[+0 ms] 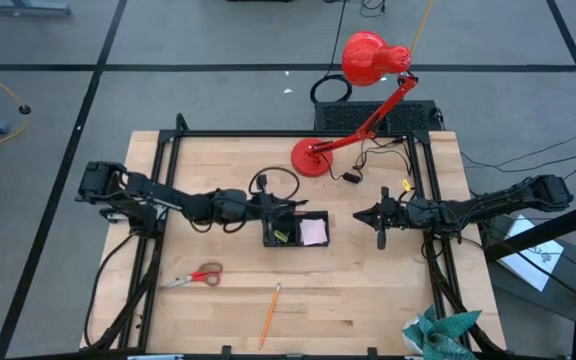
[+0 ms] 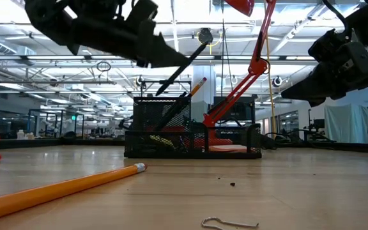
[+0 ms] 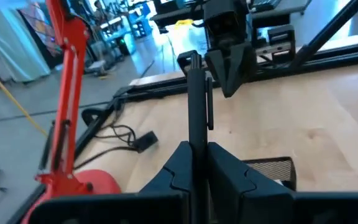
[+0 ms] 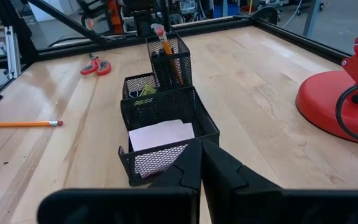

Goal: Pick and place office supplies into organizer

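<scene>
The black mesh organizer [image 1: 296,230] [image 4: 160,118] sits mid-table. Its tall cup [image 4: 169,59] holds an orange pencil, a middle bin holds yellow-green bits [image 4: 145,92], and the end bin holds the pale pad [image 4: 161,134]. My left gripper [image 1: 268,210] [image 3: 197,149] hovers over the cup, shut on a black pen [image 2: 184,64]. My right gripper [image 1: 380,216] [image 4: 201,155] is shut and empty, to the right of the organizer. The red-handled scissors [image 1: 196,277] and a second orange pencil [image 1: 270,315] [image 2: 56,188] lie flat on the table nearer the front edge. My left gripper pinches the black pen's shaft [image 3: 196,134] between its two fingers. The clip end [image 3: 191,62] sticks out past the fingertips. Seen from the low view, the pen slants with the clip end [image 2: 203,37] up and the tip [image 2: 158,91] at about the cup's rim height, off the table.
The red desk lamp stands by its base [image 1: 313,157] near the far edge, with its cable and switch [image 1: 351,177] behind the organizer. A teal cloth [image 1: 438,335] lies at the near right corner. A bent paper clip [image 2: 229,223] lies near the front.
</scene>
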You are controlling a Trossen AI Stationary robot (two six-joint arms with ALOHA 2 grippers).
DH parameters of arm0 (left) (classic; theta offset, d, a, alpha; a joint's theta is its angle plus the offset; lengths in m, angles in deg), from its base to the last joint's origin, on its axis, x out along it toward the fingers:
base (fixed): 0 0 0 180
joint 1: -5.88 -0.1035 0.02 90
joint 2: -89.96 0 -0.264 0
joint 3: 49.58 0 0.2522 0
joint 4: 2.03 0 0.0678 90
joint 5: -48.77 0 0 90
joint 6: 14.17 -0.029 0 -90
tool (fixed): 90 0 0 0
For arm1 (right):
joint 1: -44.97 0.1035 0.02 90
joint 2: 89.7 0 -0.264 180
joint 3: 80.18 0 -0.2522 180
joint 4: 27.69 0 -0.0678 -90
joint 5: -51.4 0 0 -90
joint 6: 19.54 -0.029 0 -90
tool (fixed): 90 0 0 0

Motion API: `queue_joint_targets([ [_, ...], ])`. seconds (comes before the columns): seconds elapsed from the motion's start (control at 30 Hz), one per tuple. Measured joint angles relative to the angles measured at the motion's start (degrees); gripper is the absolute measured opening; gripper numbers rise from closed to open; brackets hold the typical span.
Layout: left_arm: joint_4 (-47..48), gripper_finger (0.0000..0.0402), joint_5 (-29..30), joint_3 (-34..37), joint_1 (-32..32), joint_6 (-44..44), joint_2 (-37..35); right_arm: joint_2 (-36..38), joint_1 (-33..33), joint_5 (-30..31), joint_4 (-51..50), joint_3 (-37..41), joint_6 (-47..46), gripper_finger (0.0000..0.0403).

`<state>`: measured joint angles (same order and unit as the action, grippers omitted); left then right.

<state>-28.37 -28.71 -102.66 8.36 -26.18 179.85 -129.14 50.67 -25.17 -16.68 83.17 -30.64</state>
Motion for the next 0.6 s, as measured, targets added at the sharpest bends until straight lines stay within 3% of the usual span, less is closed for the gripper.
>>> queue_joint_targets([
  [0.37, -2.3, 0.003, -2.2, 7.3, -0.7, 5.8, 0.0, 0.0, 0.0, 0.0, -0.2, 0.0, 0.9, 0.0002],
  [0.6, -3.8, 0.003, -2.1, 8.4, -0.6, 5.8, 1.1, 0.0, 0.0, 0.1, 0.6, 0.0, 0.9, 0.0002],
])
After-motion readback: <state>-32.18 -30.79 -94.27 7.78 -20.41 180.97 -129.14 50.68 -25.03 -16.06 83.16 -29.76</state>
